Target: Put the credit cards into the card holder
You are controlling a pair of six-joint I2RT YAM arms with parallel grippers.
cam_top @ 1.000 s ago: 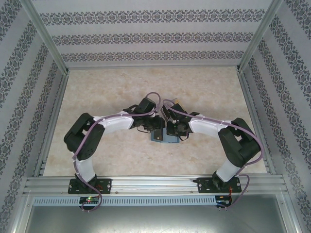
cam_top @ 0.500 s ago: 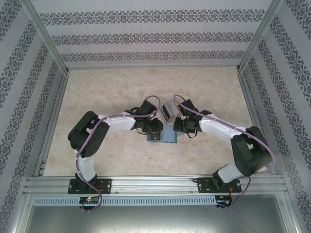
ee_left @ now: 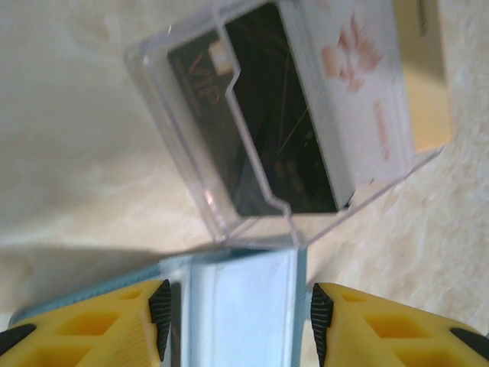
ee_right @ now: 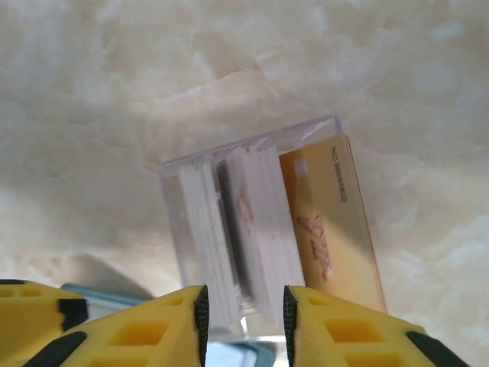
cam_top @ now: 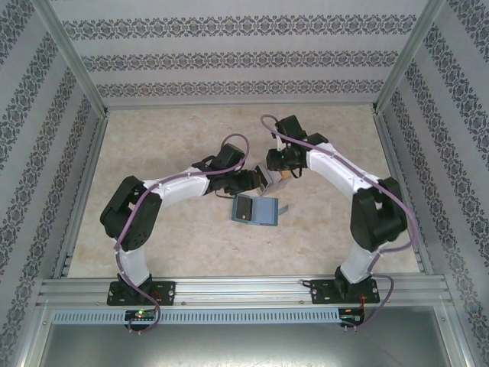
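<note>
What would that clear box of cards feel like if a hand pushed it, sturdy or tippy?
The clear box looks rigid, smooth plastic, so probably stiff and slippery on the glossy table. The cards sit loosely inside, so they would likely shift.

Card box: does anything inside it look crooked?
Yes. In the clear box, the tan card leans outward and shows its face, while the white cards beside it stand edge-on in a tidy stack.
</note>
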